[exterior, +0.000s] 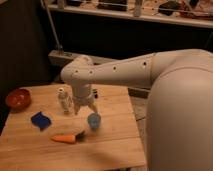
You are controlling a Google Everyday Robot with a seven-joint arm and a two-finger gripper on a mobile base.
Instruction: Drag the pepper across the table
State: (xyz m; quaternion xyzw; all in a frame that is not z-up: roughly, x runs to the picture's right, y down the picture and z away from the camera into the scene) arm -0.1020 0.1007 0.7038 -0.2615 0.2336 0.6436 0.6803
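Observation:
The pepper (67, 137) is a small orange tapered toy with a dark green stem at its right end. It lies flat on the light wooden table (107, 150), near the front middle. My gripper (85, 109) hangs from the white arm above the table, behind the pepper and slightly to its right, well clear of it. It holds nothing that I can see.
A red-orange bowl (18, 98) sits at the table's far left. A wavy blue piece (40, 120) lies left of the pepper. A small blue cup (94, 120) stands just right of the gripper. A white bottle (63, 100) stands left of the gripper.

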